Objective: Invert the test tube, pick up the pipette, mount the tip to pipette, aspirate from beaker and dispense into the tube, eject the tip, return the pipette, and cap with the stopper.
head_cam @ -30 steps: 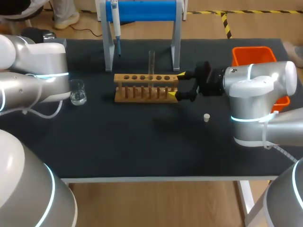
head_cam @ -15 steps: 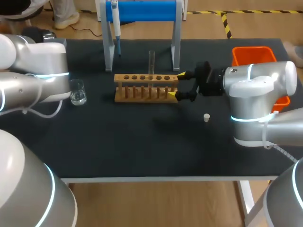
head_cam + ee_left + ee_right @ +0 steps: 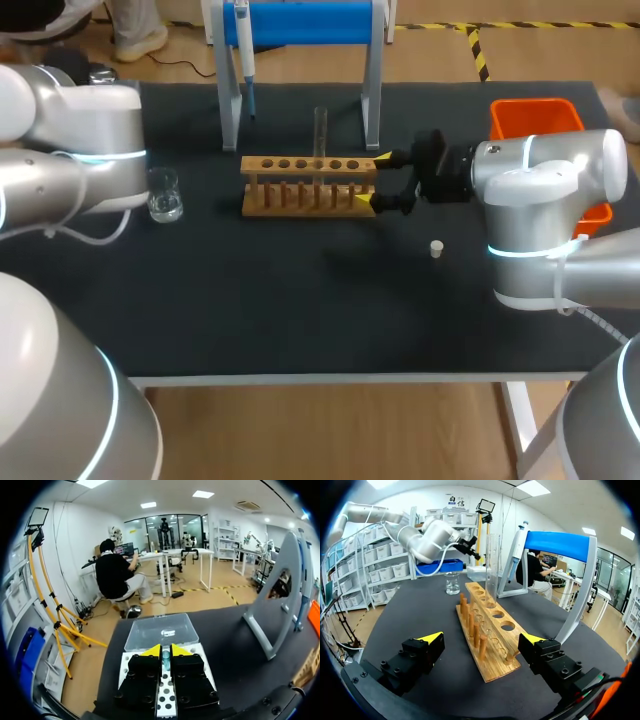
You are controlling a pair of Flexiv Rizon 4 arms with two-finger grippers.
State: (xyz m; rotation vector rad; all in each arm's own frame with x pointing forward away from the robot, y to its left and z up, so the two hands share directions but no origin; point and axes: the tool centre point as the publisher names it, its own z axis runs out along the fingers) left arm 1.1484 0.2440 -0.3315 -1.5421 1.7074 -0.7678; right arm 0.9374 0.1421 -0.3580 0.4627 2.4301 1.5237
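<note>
Your right pincer point(image 3: 373, 178) gapes wide, straddling the end of the one wooden rack point(image 3: 300, 187) without touching it. One clear glass tube point(image 3: 320, 128) stands upright in that rack. One small white stopper point(image 3: 437, 248) lies near the right arm. One clear beaker point(image 3: 164, 195) sits well left of the rack, and one blue-and-white pipette point(image 3: 243, 45) hangs on the grey stand point(image 3: 372, 90) behind. Your left pincer point(image 3: 165, 651) is closed to a slit over a white perforated tip box point(image 3: 165, 700) with a clear lid.

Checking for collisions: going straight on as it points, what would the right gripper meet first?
Likely the near end of the wooden rack, just ahead between the open fingers of the right gripper.
</note>
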